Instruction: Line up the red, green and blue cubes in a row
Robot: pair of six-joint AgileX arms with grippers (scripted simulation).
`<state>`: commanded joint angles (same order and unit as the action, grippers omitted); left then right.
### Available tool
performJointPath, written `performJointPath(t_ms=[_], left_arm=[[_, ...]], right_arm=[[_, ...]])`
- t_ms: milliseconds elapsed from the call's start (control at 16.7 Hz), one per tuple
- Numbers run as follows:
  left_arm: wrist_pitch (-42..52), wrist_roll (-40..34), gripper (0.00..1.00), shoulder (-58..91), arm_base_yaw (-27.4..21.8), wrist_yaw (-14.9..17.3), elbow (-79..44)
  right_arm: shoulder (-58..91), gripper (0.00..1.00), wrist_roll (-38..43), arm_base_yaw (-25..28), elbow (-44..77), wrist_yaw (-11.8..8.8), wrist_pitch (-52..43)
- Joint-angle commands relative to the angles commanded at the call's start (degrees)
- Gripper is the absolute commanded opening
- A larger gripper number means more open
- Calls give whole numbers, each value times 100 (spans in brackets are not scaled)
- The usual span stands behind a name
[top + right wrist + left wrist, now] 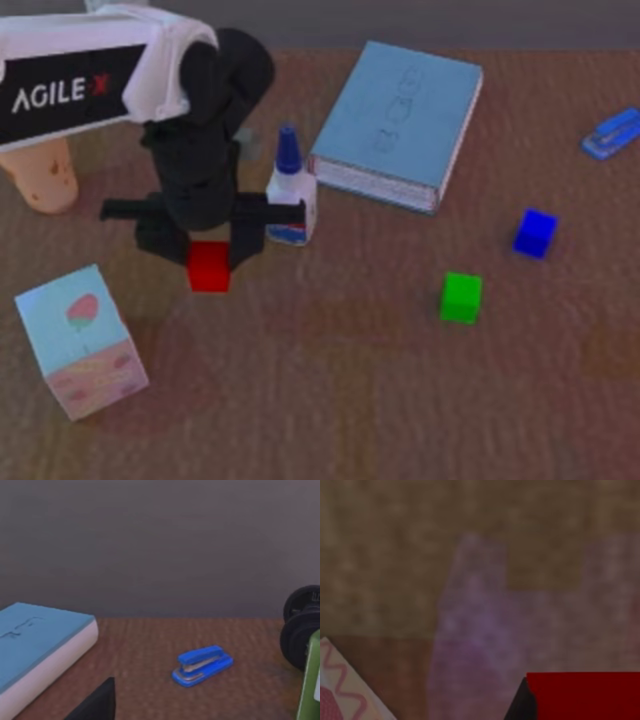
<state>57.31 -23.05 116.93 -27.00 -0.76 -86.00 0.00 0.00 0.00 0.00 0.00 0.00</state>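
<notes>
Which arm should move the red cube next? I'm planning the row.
Left. The left gripper is already at the red cube, while the right arm is outside the top view, away from all the cubes.

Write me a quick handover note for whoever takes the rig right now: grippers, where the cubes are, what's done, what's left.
Left gripper: over the table's left half, beside the glue bottle, fingers either side of the red cube; a firm grip cannot be confirmed.
Right gripper: out of the top view; its wrist camera faces the stapler and book.
Green cube: right of centre, free.
Blue cube: farther right, nearer the stapler, free.
Done: nothing lined up yet.
Left: bring the red cube over to the other two and set all three in a row.
</notes>
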Motion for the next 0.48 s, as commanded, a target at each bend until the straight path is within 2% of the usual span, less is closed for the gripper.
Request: performJointPath(t_ms=[180, 480], left_arm=[[14, -385, 0, -272, -279, -10, 247], [69, -1362, 0, -959, -1034, -32, 905]], right_arm=[[0, 100, 0, 0, 0, 0, 0], [0, 100, 0, 0, 0, 0, 0]])
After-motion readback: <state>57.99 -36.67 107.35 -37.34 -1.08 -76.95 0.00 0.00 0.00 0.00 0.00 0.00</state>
